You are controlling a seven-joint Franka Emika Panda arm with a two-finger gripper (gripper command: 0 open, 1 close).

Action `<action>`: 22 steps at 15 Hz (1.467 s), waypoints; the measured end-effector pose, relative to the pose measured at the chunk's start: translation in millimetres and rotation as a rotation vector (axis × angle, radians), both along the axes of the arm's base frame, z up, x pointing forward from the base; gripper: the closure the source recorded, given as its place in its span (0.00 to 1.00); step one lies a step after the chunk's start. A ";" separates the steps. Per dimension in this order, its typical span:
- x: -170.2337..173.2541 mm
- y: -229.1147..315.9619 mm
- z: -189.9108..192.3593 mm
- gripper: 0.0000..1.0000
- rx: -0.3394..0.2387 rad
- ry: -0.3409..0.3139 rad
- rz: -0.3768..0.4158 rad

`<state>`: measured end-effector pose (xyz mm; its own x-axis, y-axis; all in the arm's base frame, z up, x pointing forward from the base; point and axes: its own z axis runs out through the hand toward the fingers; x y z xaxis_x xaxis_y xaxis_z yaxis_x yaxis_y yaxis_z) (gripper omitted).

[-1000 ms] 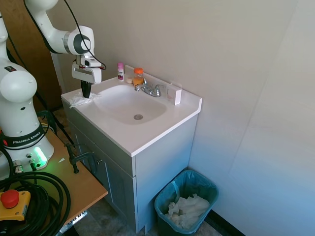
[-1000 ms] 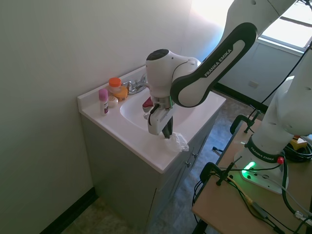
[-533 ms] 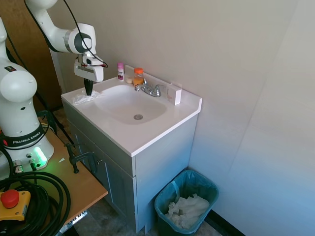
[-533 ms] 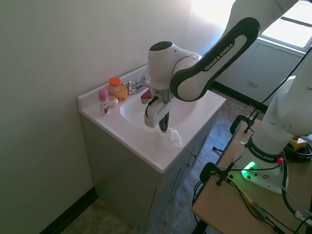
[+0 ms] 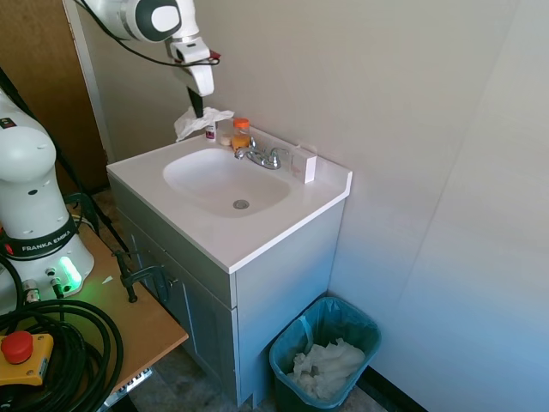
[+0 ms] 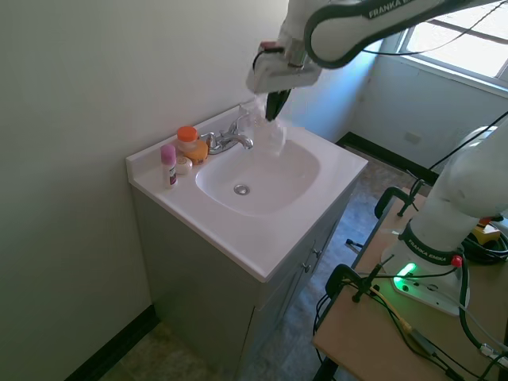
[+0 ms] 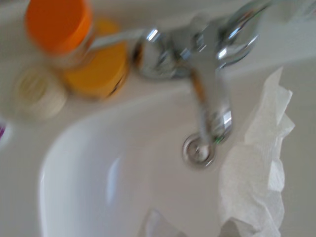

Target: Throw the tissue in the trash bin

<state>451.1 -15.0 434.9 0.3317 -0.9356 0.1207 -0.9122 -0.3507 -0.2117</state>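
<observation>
The gripper is held high in the air above the middle of the white vanity top, and its dark fingers are closed on the tissue. The tissue is carried clear of the counter and hangs crumpled from the fingertips, over the inside of the sink basin. In the second exterior view the same tissue is seen as a pale, wispy shape under the gripper, just beside the chrome faucet.

In the wrist view the tissue is shown as folded white paper, with the faucet and the drain seen blurred behind it. An orange-capped bottle and a small round cream-coloured lid are also seen there, beside the faucet.

Along the back edge of the vanity top, a pink-capped bottle is placed at the far corner, the orange-capped bottle next to it, then the faucet, and a small white box towards the other back corner.

The trash bin is set on the floor against the wall, beside the vanity cabinet and well apart from the gripper. It is lined with a blue-green bag, and a heap of crumpled white paper is lying inside it.
</observation>
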 end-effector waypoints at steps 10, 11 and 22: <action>-17.7 -266.0 -22.9 1.00 0.012 -0.142 -0.574; -16.9 -286.9 -31.9 1.00 0.008 -0.133 -0.615; 45.0 -400.3 -216.7 1.00 0.036 0.080 -0.895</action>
